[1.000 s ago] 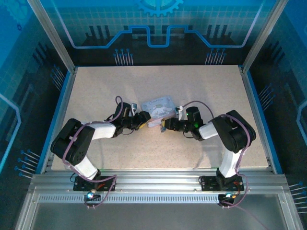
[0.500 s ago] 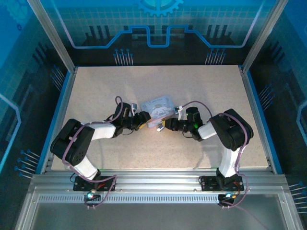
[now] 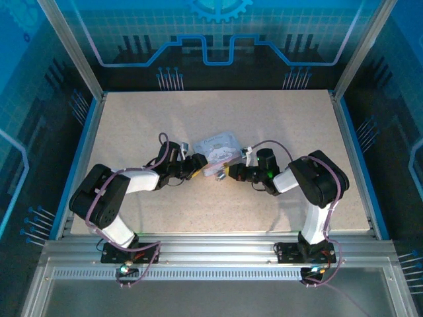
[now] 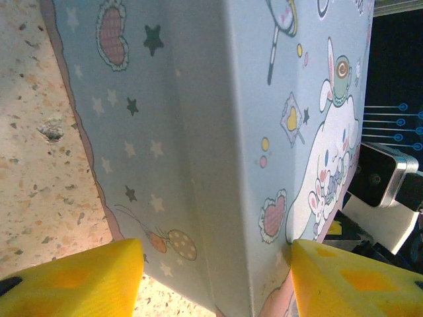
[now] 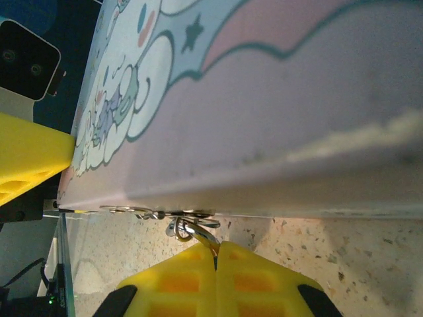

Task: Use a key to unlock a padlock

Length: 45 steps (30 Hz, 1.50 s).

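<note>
While pinched (right jaws), key (image 5: 210, 247).

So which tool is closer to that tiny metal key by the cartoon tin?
Right. The right tool pinches the key between its yellow tips at the edge of the tin. The left tool straddles a corner of the tin on the far side from the key.

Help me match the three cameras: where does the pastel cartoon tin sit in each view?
Top external: tin at mid-table, between left fingers and right fingers.
Left wrist: tin across the middle, above the spread left fingers.
Right wrist: tin along the top, above the shut right fingers pinching the key.
Shared landmark: speckled table beneath it.
</note>
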Each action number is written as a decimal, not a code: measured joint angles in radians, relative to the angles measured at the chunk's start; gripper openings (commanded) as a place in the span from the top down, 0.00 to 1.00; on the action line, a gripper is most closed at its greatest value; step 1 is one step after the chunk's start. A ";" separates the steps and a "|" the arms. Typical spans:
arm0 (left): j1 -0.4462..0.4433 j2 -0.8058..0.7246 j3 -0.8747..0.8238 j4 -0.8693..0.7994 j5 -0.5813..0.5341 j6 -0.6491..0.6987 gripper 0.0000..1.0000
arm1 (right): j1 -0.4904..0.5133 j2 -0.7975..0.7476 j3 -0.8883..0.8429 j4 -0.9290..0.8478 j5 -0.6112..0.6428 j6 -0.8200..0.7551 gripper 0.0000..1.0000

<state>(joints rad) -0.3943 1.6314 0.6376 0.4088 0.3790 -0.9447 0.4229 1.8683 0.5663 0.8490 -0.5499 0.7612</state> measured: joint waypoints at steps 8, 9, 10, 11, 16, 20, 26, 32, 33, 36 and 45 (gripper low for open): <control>-0.001 -0.004 -0.003 -0.001 -0.004 0.000 0.39 | -0.001 0.000 -0.043 0.080 0.029 0.061 1.00; -0.002 -0.005 -0.005 -0.001 -0.005 0.000 0.39 | -0.002 0.000 -0.045 0.084 0.031 0.071 1.00; -0.002 -0.007 -0.006 0.000 -0.007 0.000 0.39 | -0.004 0.000 -0.045 0.088 0.035 0.084 1.00; -0.002 -0.008 -0.007 -0.001 -0.007 0.000 0.39 | -0.005 0.000 -0.045 0.092 0.038 0.097 1.00; -0.006 -0.011 -0.012 0.002 -0.008 -0.001 0.39 | -0.005 0.000 -0.053 0.116 0.050 0.164 1.00; -0.008 -0.013 -0.016 0.005 -0.012 -0.005 0.38 | -0.005 0.000 -0.062 0.134 0.068 0.208 1.00; -0.009 -0.013 -0.026 0.021 -0.016 -0.018 0.37 | -0.014 -0.001 -0.071 0.148 0.087 0.242 1.00; -0.009 -0.014 -0.026 0.022 -0.016 -0.022 0.36 | -0.042 -0.033 -0.109 0.143 0.106 0.244 1.00; -0.009 -0.014 -0.026 0.022 -0.016 -0.023 0.36 | -0.048 -0.048 -0.118 0.135 0.106 0.241 1.00; -0.008 -0.015 -0.026 0.016 -0.016 -0.022 0.32 | -0.061 -0.108 -0.136 0.092 0.111 0.214 1.00; 0.031 -0.075 -0.018 -0.123 -0.016 0.030 0.08 | -0.064 -0.427 -0.116 -0.299 0.101 0.021 1.00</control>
<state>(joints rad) -0.3637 1.5562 0.6201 0.2855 0.3626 -0.9146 0.3588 1.4414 0.4500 0.5495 -0.4492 0.7818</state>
